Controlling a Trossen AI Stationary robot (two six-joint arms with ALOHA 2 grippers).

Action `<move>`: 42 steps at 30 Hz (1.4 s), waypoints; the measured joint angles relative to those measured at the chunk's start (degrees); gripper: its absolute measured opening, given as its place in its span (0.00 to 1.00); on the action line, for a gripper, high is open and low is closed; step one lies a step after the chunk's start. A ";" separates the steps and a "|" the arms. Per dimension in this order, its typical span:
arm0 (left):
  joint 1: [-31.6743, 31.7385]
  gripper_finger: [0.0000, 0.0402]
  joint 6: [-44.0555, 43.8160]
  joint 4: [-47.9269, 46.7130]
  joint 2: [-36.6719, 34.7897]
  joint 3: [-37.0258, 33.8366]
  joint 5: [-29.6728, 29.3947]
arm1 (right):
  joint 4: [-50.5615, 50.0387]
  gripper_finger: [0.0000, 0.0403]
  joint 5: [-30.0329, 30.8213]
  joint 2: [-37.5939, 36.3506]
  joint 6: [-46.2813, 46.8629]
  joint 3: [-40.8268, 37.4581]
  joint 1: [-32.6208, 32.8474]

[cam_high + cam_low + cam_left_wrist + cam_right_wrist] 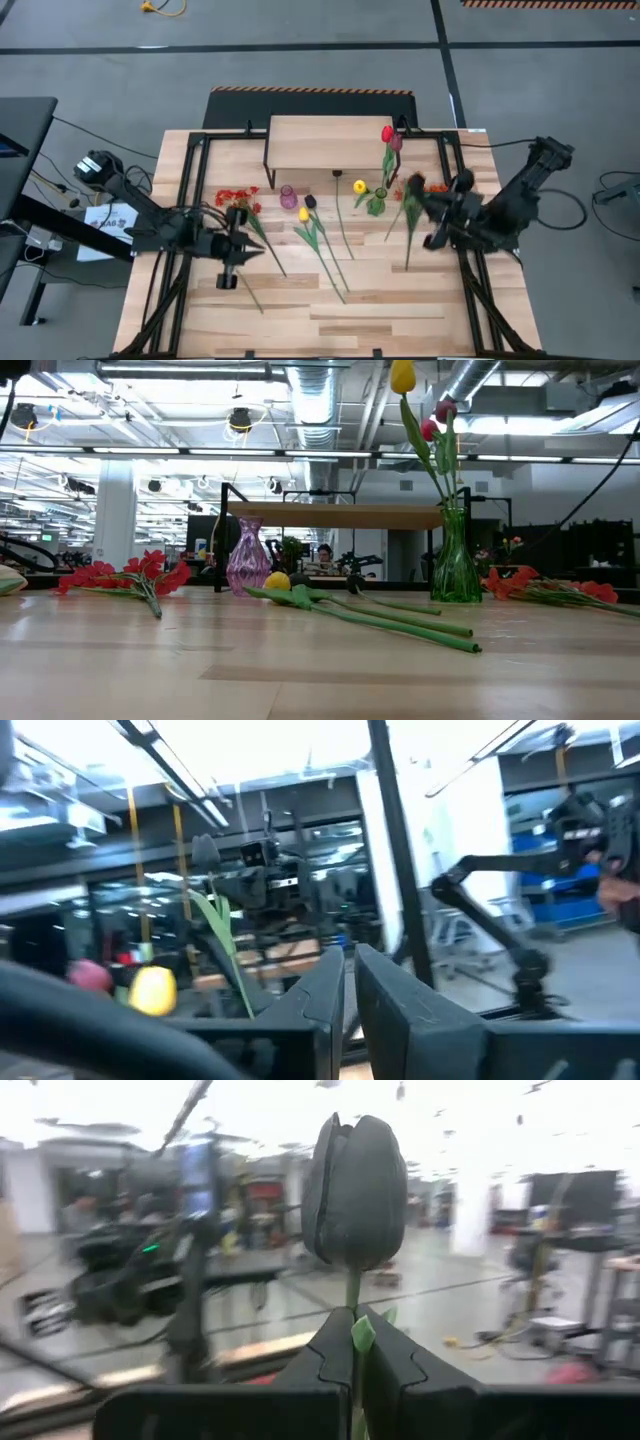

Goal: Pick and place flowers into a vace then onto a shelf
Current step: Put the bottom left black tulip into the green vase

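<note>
Shelf (320, 142) at the table's far edge, bare on top; green vase (377, 203) before it already bears three tulips, so filling is under way, and a purple vase (288, 197) stands empty. Loose flowers (318, 235) lie mid-table, within reach of both arms. Right gripper (352, 1342) clamps a black tulip (355, 1192) by its stem, head upright, likely for insertion. Left gripper (349, 982) nearly closed; it holds nothing

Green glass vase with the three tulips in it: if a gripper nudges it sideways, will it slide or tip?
Probably tip. The green vase is narrow-necked on a small base, and its tulips rise far above the rim, leaning to one side. Being glass, it may also slip on the smooth table.
</note>
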 joint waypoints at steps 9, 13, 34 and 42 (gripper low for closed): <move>1.96 0.04 -3.85 -8.14 -3.79 -0.04 1.33 | 1.63 0.00 -3.35 -3.57 -4.63 0.00 -13.02; 1.73 0.04 -3.54 -8.55 -3.79 -0.04 1.27 | 0.92 0.00 -8.38 -2.63 -2.77 0.00 -17.91; 1.77 0.04 -3.00 -10.63 -3.77 -0.04 0.46 | 1.33 0.00 -8.84 2.12 -3.13 0.02 -24.22; 1.77 0.04 -3.00 -10.66 -3.77 -0.04 0.51 | -2.02 0.00 -8.68 0.21 -3.01 0.02 -24.22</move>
